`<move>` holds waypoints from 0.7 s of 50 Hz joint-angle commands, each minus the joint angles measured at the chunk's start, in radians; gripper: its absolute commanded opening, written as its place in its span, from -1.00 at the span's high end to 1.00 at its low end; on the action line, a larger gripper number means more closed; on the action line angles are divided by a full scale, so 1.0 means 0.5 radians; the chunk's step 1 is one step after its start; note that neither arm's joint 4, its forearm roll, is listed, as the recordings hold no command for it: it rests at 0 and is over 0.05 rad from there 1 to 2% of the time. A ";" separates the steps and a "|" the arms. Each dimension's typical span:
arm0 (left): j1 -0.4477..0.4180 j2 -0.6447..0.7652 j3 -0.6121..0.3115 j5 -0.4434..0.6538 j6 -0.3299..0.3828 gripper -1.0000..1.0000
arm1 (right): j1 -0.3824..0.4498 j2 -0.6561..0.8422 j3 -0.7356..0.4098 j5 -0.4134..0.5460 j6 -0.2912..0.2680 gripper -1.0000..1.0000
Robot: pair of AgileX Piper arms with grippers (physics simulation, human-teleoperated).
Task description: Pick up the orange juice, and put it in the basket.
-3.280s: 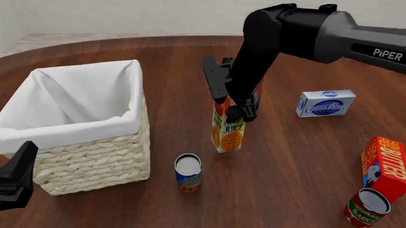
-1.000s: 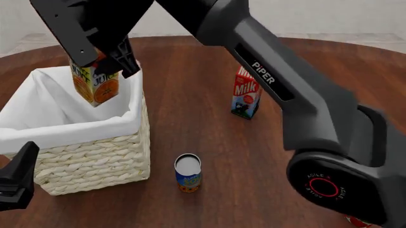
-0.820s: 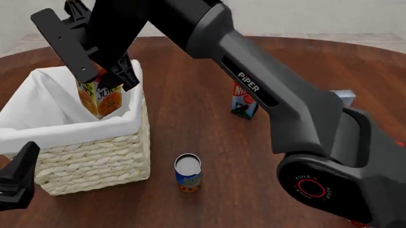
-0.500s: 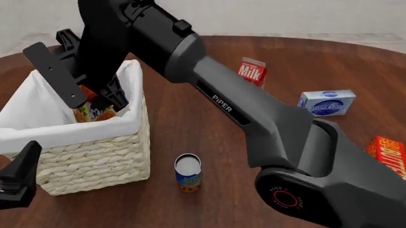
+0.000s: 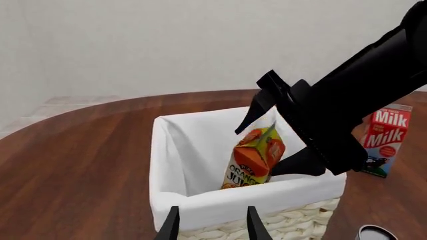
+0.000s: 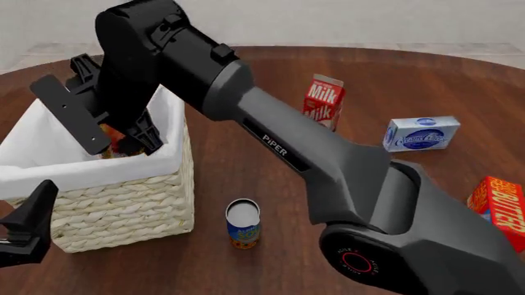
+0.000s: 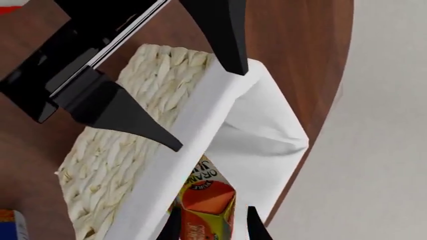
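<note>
the orange juice (image 5: 255, 160) stands tilted inside the basket (image 6: 123, 196), down among the white cloth lining, only its gable top showing over the rim from the front. the right gripper (image 6: 110, 120) reaches into the basket around the carton's top — its fingers sit on either side of it, but i cannot tell whether they press it or stand just clear. the left gripper (image 6: 24, 230) hovers at the near left, beside the basket's near wall, its jaws apart and holding nothing. the milk carton (image 6: 323, 101) stands further right — a can (image 6: 243, 223) nearer.
</note>
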 commanded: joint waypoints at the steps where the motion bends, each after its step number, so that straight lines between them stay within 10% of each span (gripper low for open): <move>1: 0.002 0.018 0.000 -0.012 0.000 -1.00 | 0.033 0.041 0.024 0.028 0.008 -1.00; 35: 0.019 0.039 0.000 -0.025 -0.020 -1.00 | -0.031 -0.106 -0.033 0.027 -0.093 -1.00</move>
